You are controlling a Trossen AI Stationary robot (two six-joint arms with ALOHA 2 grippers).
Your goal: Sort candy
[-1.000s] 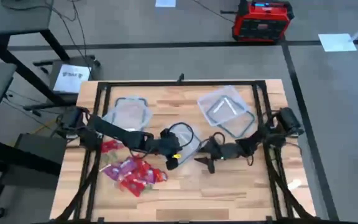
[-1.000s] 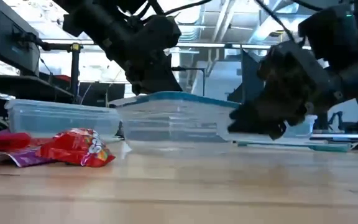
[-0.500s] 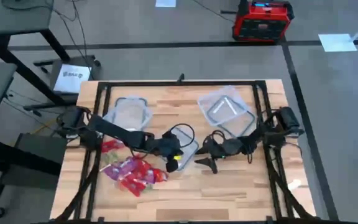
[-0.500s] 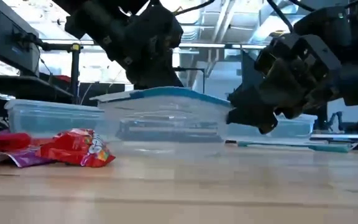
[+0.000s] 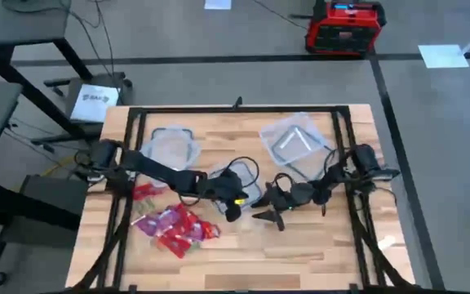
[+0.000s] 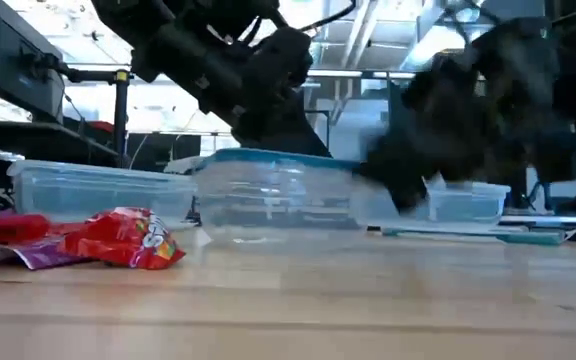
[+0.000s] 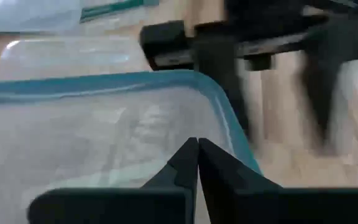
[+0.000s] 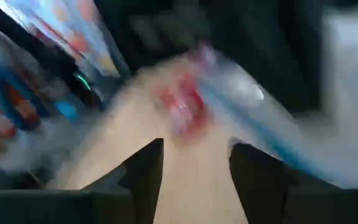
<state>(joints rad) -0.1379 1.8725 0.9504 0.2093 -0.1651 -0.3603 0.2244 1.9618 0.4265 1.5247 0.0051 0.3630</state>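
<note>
Candy (image 5: pixel 174 226): a heap of red, pink and magenta wrapped pieces on the surface (image 5: pixel 243 245), near its front-left part.
Left pincer (image 5: pixel 233 206): fingers pressed together, at the rim of the middle clear tub (image 6: pixel 273 195).
Right pincer (image 5: pixel 265 216): fingers apart, empty, just beside that tub's right side.
Other tubs: 2, at back left (image 5: pixel 172 145) and back right (image 5: pixel 294 140).

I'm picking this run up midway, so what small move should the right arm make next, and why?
Probably ease the right gripper, jaws apart, onto the middle tub's rim to steady it: the left gripper, shut, sits over that tub, and the candy lies unsorted.
</note>
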